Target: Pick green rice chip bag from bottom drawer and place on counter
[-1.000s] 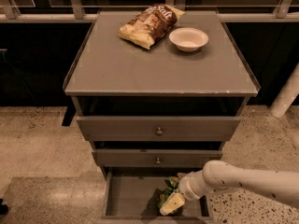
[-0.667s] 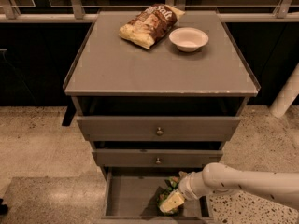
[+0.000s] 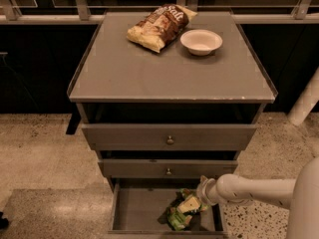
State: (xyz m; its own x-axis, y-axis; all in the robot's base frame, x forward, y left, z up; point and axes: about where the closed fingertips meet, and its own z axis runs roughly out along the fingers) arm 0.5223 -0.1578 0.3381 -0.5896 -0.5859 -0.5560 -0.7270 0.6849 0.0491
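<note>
The green rice chip bag [image 3: 178,218] lies crumpled at the right of the open bottom drawer [image 3: 130,210], the lowest grey tray of the cabinet. My gripper [image 3: 189,203] reaches into the drawer from the right on a white arm and is open at the bag's upper part. The bag lies on the drawer floor. Part of the bag is hidden behind the gripper. The counter [image 3: 164,76] is the flat grey cabinet top above.
A brown-and-cream chip bag [image 3: 158,26] and a white bowl [image 3: 201,41] sit at the back of the counter. The two upper drawers [image 3: 169,137] with round knobs are partly pulled out above the gripper. A white post [image 3: 305,103] stands at the right.
The gripper and wrist have come down a little inside the drawer. Everything on the counter is unchanged.
</note>
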